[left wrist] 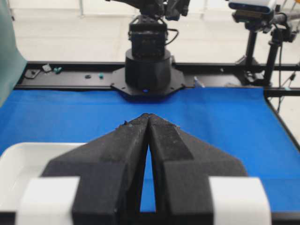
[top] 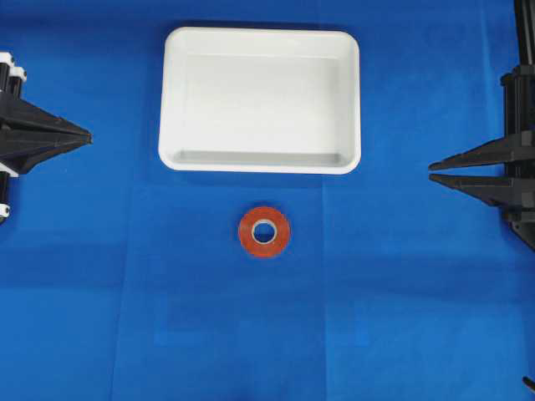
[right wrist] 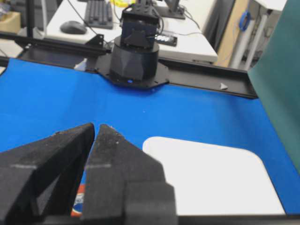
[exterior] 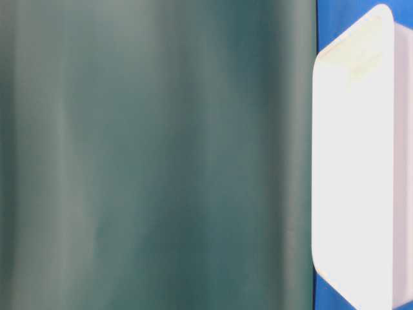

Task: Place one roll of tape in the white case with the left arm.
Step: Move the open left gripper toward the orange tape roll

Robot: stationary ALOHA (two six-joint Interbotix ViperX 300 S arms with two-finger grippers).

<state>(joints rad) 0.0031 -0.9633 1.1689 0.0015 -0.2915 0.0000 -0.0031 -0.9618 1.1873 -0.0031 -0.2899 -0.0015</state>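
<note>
On the counter (top: 84, 317), the white case (top: 259, 159) lies toward the far side, and the roll of tape (top: 264, 231) lies flat just before it, apart from its rim. The left gripper (top: 84, 136) sits at the left edge and the right gripper (top: 435, 171) at the right edge, both well apart from case and roll.

A blue cloth (top: 401, 334) covers the counter, with a black rail (left wrist: 70, 77) along its far edge. A big green curtain (exterior: 155, 155) hangs beside it. Farther back stands a white desk (right wrist: 187, 44) with a keyboard (right wrist: 97, 13) and a mouse (right wrist: 73, 27), and the room is bright.
</note>
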